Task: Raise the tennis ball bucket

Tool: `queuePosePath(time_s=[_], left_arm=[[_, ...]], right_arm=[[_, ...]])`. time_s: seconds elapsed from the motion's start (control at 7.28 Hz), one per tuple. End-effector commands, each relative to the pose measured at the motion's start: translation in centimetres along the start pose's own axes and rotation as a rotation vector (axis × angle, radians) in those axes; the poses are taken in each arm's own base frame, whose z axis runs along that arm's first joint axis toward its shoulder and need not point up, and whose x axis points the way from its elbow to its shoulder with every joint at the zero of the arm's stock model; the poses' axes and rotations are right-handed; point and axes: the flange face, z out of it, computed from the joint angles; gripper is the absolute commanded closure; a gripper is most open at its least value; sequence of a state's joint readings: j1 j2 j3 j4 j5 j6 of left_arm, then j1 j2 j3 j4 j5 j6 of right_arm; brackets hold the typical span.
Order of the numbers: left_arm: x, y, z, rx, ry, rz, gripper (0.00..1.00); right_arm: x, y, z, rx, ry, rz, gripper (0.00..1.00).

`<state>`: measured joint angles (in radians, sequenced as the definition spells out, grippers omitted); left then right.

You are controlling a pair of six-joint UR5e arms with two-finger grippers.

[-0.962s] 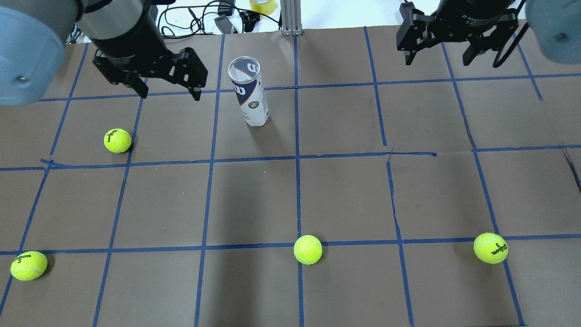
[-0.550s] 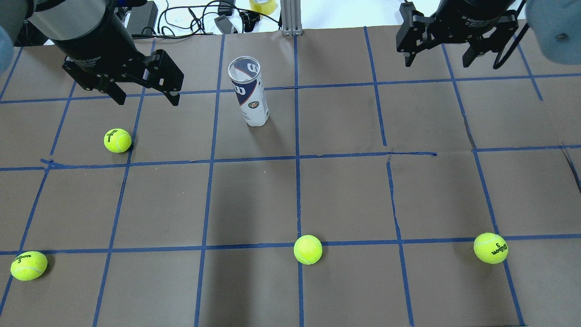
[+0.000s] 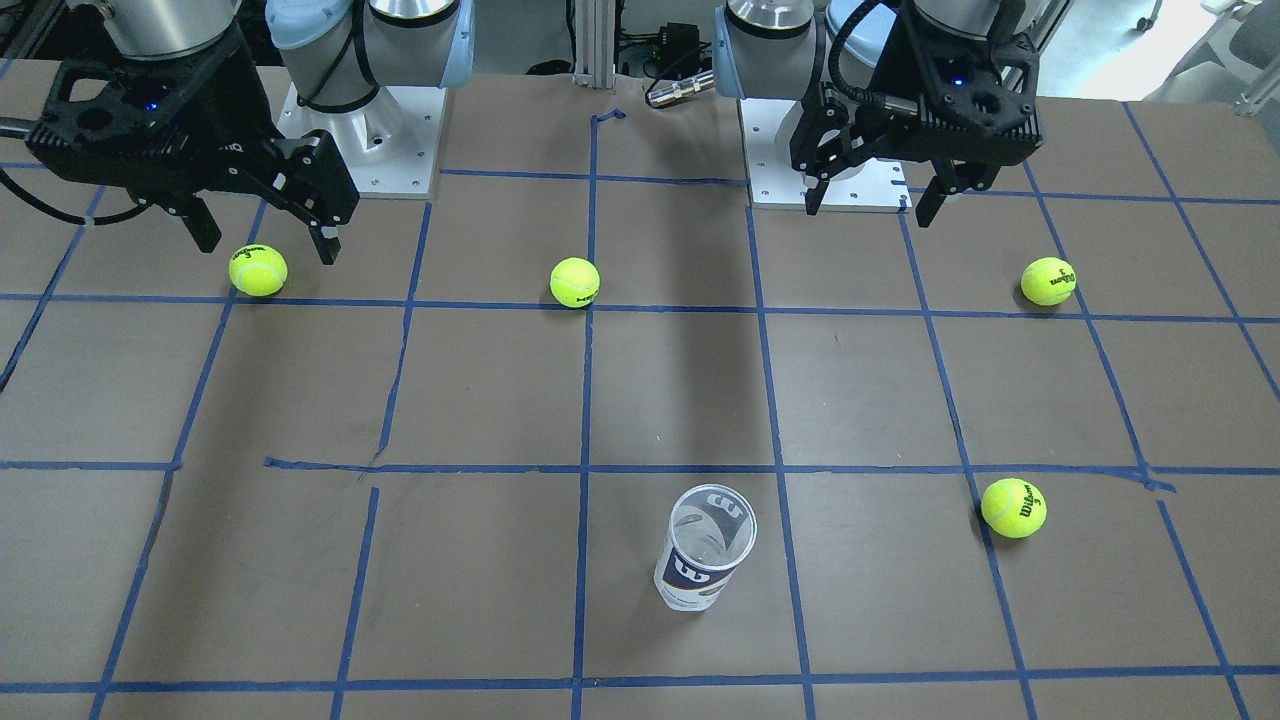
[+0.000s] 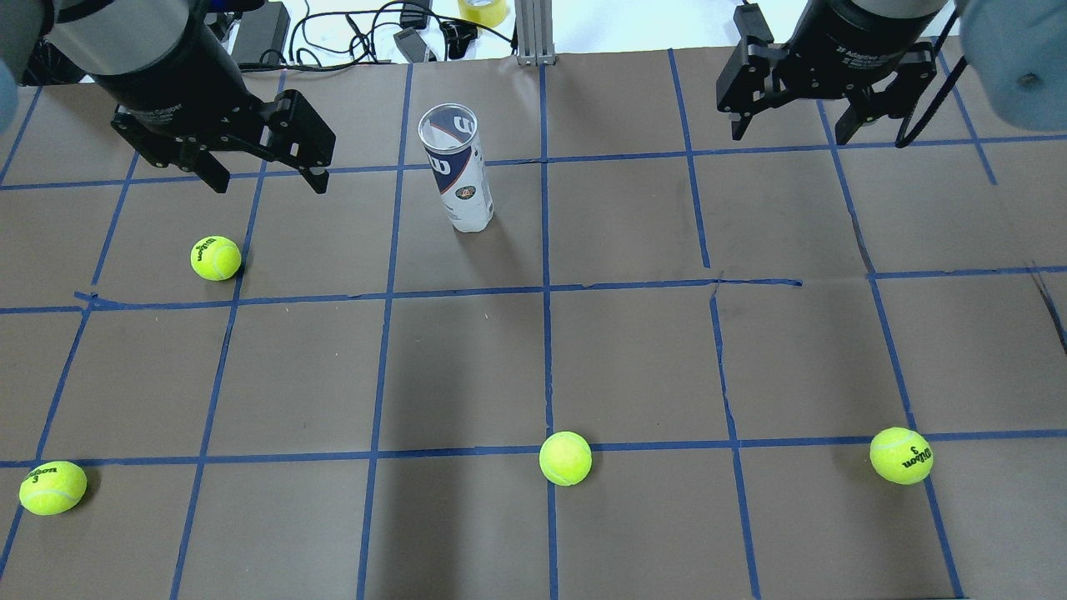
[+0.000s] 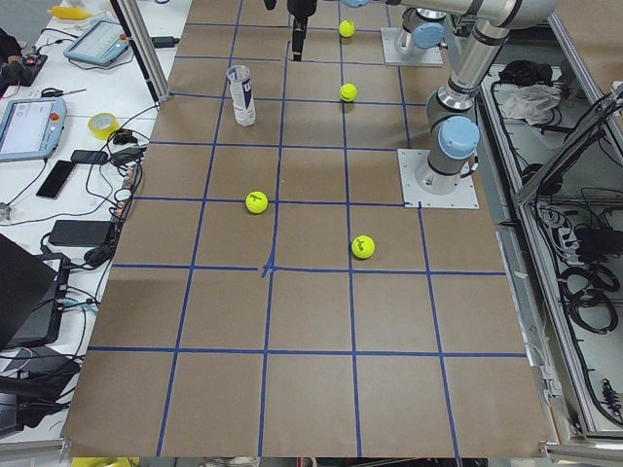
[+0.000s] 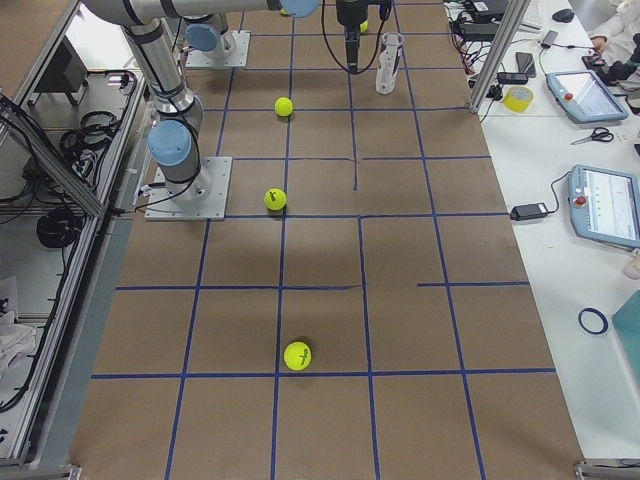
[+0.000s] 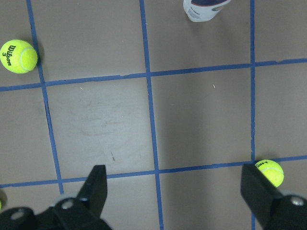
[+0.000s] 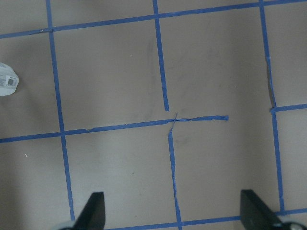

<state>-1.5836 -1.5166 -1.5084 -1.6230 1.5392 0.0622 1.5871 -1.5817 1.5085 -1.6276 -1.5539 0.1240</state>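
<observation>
The tennis ball bucket (image 4: pixel 457 167), a clear tube with a white and navy label and an open silvery rim, stands upright on the brown table, far from the robot. It also shows in the front view (image 3: pixel 705 550), and its base shows at the top edge of the left wrist view (image 7: pixel 204 9). My left gripper (image 4: pixel 268 185) is open and empty, up in the air to the left of the tube. My right gripper (image 4: pixel 788 135) is open and empty, high over the right side, well away from the tube. In the right wrist view a bit of the tube (image 8: pixel 7 79) shows at the left edge.
Several yellow-green tennis balls lie on the table: one near the left gripper (image 4: pixel 216 257), one front left (image 4: pixel 52 487), one front middle (image 4: pixel 565 457), one front right (image 4: pixel 901 455). Cables and a tape roll (image 4: pixel 483 10) lie beyond the far edge.
My left gripper has moved left, away from the tube, and stays open. My right gripper has shifted slightly left. The tube and the balls have not moved.
</observation>
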Motion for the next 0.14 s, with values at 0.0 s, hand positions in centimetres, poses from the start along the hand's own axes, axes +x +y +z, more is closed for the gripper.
queuePosePath(time_s=[0.0], left_arm=[[-0.02,-0.03,0.0,0.0,0.001,0.006,0.0]], right_arm=[[0.08,0.12,0.19,-0.015,0.003,0.012,0.0]])
